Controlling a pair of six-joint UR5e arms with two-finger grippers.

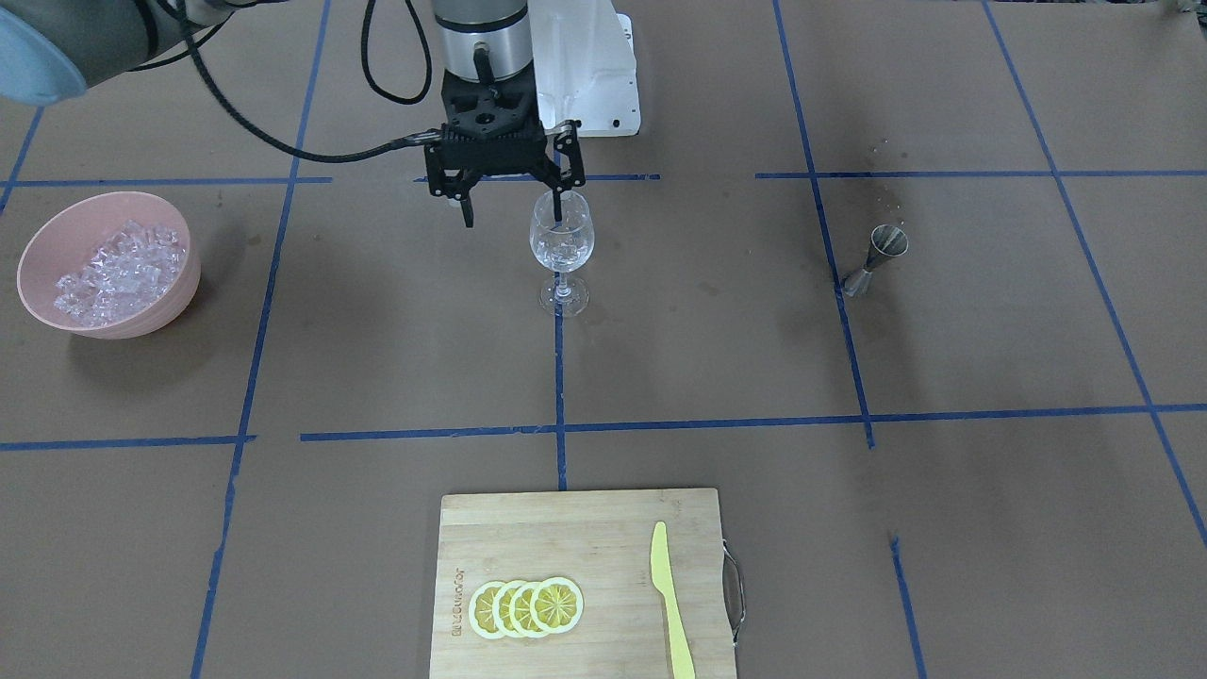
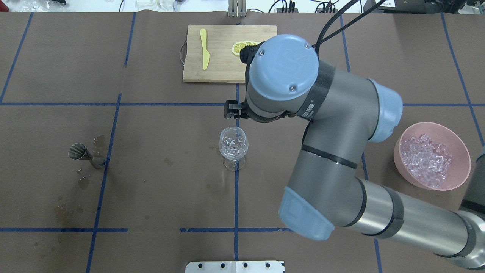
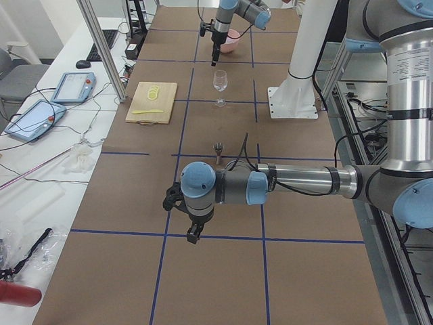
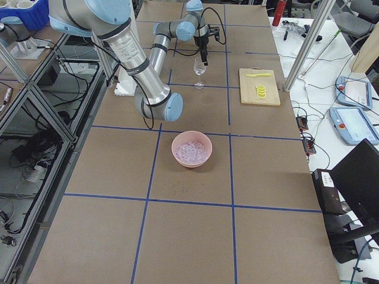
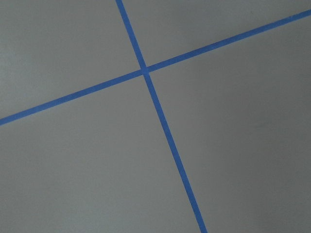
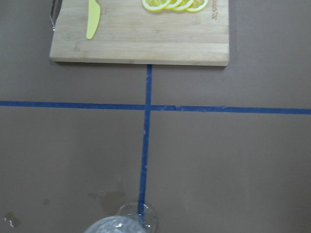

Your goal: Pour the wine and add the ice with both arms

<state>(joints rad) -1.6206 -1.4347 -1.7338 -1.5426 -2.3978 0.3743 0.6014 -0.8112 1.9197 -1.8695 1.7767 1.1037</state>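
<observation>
A clear wine glass (image 1: 561, 247) stands at the table's middle on a blue tape line, with ice cubes (image 2: 233, 145) in its bowl. My right gripper (image 1: 513, 220) hangs open just above it, shifted toward the bowl side, one finger (image 1: 560, 203) over the rim and nothing between the fingers. More ice (image 1: 118, 264) fills a pink bowl (image 1: 38, 247) on my right side. My left gripper (image 3: 193, 233) shows only in the exterior left view, low over bare table, and it is open. No wine is in view.
A steel jigger (image 1: 877, 256) stands on my left side with wet stains (image 2: 85, 182) around it. A wooden cutting board (image 1: 566, 538) holding lemon slices (image 1: 526, 607) and a yellow knife (image 1: 671, 604) lies at the far edge. The robot's white pedestal (image 3: 294, 101) is behind the glass.
</observation>
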